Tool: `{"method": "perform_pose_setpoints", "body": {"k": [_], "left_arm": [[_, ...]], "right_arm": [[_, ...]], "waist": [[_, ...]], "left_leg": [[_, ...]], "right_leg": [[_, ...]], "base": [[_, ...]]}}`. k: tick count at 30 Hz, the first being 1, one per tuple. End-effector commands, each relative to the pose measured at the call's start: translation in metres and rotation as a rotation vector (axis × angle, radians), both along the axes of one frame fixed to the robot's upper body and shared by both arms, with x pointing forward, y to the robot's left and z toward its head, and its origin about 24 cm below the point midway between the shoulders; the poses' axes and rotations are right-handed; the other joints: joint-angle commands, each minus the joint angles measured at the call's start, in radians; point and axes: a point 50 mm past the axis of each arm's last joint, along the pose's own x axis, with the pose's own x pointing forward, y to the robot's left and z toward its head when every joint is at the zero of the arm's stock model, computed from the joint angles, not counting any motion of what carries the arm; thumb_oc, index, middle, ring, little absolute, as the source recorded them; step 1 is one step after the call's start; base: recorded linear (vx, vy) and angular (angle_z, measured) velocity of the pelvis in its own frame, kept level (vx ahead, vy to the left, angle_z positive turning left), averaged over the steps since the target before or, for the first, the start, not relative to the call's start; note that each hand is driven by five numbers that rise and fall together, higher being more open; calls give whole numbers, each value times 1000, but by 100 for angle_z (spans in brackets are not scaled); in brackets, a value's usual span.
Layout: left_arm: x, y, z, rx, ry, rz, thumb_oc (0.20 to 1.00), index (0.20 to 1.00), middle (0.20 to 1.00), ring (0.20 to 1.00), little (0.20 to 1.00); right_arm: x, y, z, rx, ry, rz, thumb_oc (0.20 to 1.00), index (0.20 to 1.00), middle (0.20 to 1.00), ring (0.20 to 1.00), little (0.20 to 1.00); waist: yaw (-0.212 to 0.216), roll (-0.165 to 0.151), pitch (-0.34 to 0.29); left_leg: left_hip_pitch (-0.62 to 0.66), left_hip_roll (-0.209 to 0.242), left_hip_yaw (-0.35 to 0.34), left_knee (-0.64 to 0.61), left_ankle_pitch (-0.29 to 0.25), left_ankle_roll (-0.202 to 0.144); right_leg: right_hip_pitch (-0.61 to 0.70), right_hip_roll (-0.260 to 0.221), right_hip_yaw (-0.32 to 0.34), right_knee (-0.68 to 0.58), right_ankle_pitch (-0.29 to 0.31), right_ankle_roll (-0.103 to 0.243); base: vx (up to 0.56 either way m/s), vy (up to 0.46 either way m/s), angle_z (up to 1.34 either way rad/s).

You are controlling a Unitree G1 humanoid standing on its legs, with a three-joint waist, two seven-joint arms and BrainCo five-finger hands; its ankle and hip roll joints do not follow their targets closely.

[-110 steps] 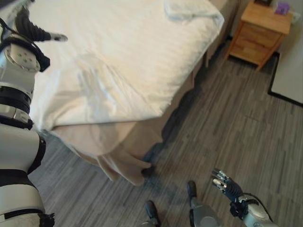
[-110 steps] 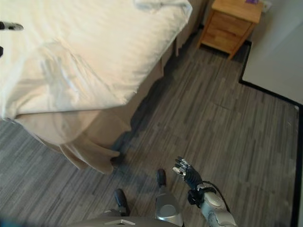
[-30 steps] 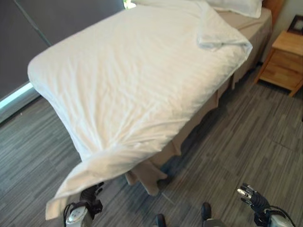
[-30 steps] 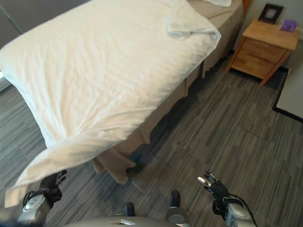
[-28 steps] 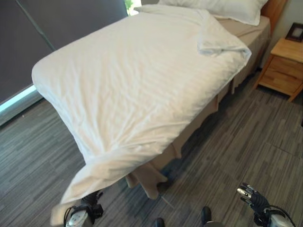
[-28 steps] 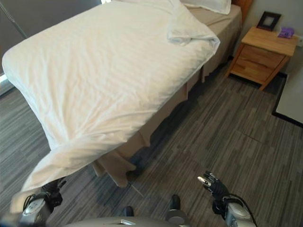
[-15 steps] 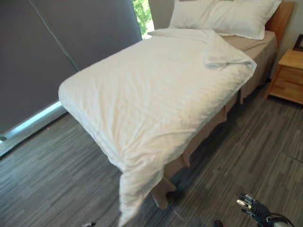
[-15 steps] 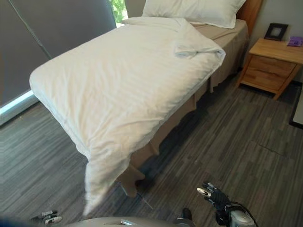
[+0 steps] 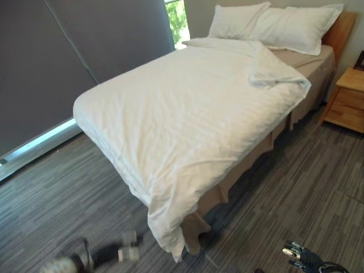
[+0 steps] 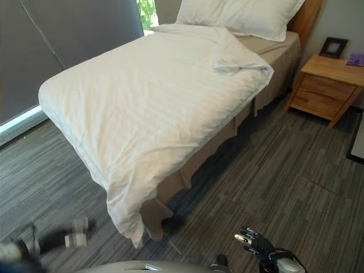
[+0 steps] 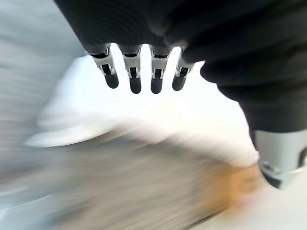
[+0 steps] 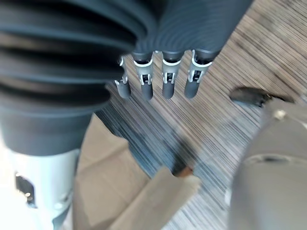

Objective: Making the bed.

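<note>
The white duvet (image 9: 187, 108) covers the bed, its near corner (image 10: 128, 219) drooping almost to the floor. Both hands hang low with fingers straight and empty, left hand (image 11: 139, 72), right hand (image 12: 158, 76). A hasty tug on that corner could drag the whole cover askew.

Right hand (image 12: 158, 48) fingers (image 12: 167, 86) straight, empty; beige bed skirt (image 12: 120, 187); grey floor (image 12: 259, 57)

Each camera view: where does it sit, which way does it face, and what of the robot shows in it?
Left eye view: head camera, looking down at the duvet; left hand low.
Right eye view: same head, same bed and nightstand; right hand low.
Left wrist view: along straight fingers toward white bedding.
Right wrist view: along fingers down at the floor.
Both eyes share the whole scene.
</note>
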Motion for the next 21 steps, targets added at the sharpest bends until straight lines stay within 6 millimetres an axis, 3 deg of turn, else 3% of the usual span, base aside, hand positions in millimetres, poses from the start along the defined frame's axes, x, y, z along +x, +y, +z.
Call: {"method": "perform_pose_setpoints", "body": {"k": [1, 4, 7, 8, 13, 21], "left_arm": [[29, 1, 17, -202, -217, 200, 1000, 1000, 1000, 1000, 1000], [52, -1, 32, -208, -321, 221, 1000, 1000, 1000, 1000, 1000], [62, -1, 29, -182, -336, 236, 1000, 1000, 1000, 1000, 1000], [75, -2, 21, -203, -357, 316, 200, 200, 200, 200, 200], [89, -7, 8, -232, -285, 299, 200, 200, 200, 200, 200], [103, -6, 19, -101, -239, 137, 200, 200, 200, 200, 200]], "right_arm": [[36, 23, 11, 69, -151, 83, 1000, 1000, 1000, 1000, 1000], [34, 22, 11, 62, -147, 86, 1000, 1000, 1000, 1000, 1000], [35, 25, 10, 61, -140, 101, 1000, 1000, 1000, 1000, 1000], [39, 30, 10, 66, -151, 123, 1000, 1000, 1000, 1000, 1000], [49, 34, 14, 68, -173, 141, 1000, 1000, 1000, 1000, 1000], [57, 37, 15, 61, -167, 195, 1000, 1000, 1000, 1000, 1000]], "waist": [[-5, -103, 73], [-10, -125, 100], [-12, -136, 114], [-17, -156, 136], [-25, -183, 162], [-35, -200, 174]], "left_leg": [[-28, -8, -64, 12, 85, -37], [-43, -5, -59, 12, 85, -39], [-53, -4, -57, 12, 87, -38], [-74, -2, -55, 12, 89, -38], [-109, 4, -43, 12, 95, -38], [-127, 1, -32, 12, 94, -36]], "right_leg": [[82, -17, 10, 23, -24, 52], [68, -14, 14, 21, -18, 54], [54, -12, 18, 22, -15, 54], [29, -11, 24, 24, -9, 54], [-12, -11, 39, 27, 6, 59], [-42, -14, 58, 28, 19, 65]], "base": [[-46, 9, 8], [-45, 32, 2], [-31, 9, -1], [-124, 40, -6], [-60, 41, -11], [-11, 37, -3]]}}
